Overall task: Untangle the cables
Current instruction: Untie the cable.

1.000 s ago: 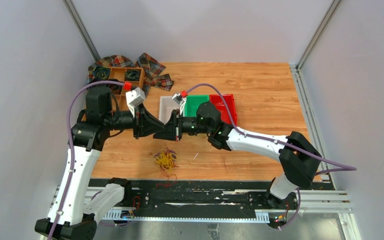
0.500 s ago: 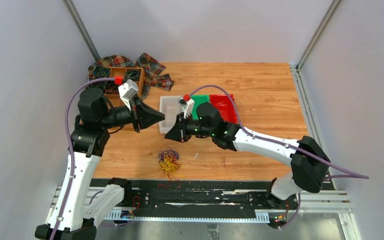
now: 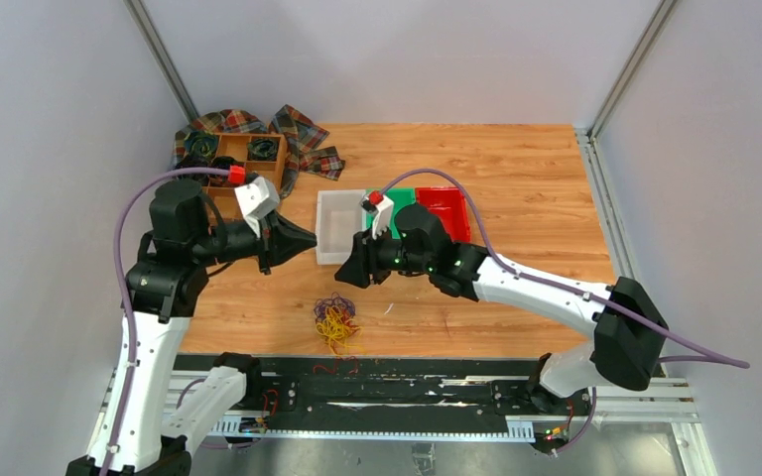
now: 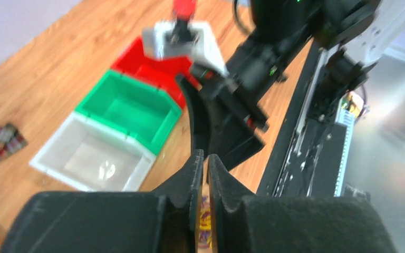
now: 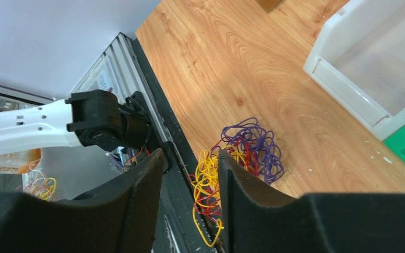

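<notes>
Fingers point(image 5: 137, 195) apart on right gripper point(image 5: 190, 158), empty; nearly together on left gripper point(image 4: 205, 156), nothing visible between; cables point(image 3: 334, 319), likely light, limp and snag-prone, clumped on table point(image 3: 526, 178) near its front edge; best pinched by one outer loop; a second ago grippers tip-to-tip, now separated, right fingers newly parted.

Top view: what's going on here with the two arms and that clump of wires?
Neither arm has visible hold of the cables: the yellow, red and purple clump lies tangled on the table near its front edge. Both grippers hang in the air, tips apart. The left gripper is shut, with no wire visible in it; the right gripper is open and empty, pointing mostly sideways toward the left arm.
</notes>
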`<state>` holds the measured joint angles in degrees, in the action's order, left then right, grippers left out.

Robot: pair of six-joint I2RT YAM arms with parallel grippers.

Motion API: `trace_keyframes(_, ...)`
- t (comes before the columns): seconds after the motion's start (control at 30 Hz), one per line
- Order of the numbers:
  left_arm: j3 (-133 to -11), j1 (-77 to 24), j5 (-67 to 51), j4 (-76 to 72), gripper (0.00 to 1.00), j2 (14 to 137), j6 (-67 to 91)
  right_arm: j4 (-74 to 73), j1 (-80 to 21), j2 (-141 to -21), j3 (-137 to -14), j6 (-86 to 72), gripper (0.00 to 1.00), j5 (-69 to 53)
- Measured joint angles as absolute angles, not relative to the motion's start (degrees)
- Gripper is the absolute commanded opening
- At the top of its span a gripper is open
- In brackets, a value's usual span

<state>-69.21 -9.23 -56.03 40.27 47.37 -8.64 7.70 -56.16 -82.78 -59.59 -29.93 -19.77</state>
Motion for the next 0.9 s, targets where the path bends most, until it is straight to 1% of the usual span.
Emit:
trace_keyframes(0.07,-67.55,-9.23,-53.82,44.05,0.32,47.55,-14.13,6.57,-56.49,-82.37,-59.51,-29.39,0.52,-19.03)
trace_keyframes(0.13,-64.18,-9.23,-51.81,47.57,0.43,47.92,-19.18,5.13,-57.6,-82.28,-59.51,-28.82,0.5,-17.85)
trace_keyframes(0.23,-58.35,-9.23,-49.67,51.33,0.51,49.23,-24.62,2.31,-60.62,-82.94,-59.51,-28.38,0.46,-16.36)
trace_keyframes(0.33,-54.52,-9.23,-48.64,53.34,0.55,52.14,-28.49,0.97,-62.17,-85.12,-59.53,-28.29,0.34,-16.29)
trace_keyframes(0.4,-53.01,-9.28,-48.4,54.33,0.56,54.37,-30.76,-0.95,-62.17,-87.33,-59.75,-28.08,0.3,-16.12)
trace_keyframes(0.5,-52.95,-10.26,-48.31,54.85,0.57,58.57,-33.3,-4.69,-61.82,-88.86,-59.81,-27.97,0.29,-14.85)
trace_keyframes(0.63,-53.04,-15.44,-46.39,54.78,0.55,64.58,-37.71,-5.98,-59.96,-85.1,-56.47,-28.58,0.27,-14.63)
trace_keyframes(0.77,-53.01,-21.69,-42.46,54.83,0.5,68.88,-43.13,-7.25,-57.45,-78.52,-51.27,-29.69,0.27,-14.39)
trace_keyframes(0.9,-53.01,-24.84,-39.2,54.89,0.43,71.94,-48.12,-8.43,-56.05,-75.66,-48.93,-30.48,0.27,-14.33)
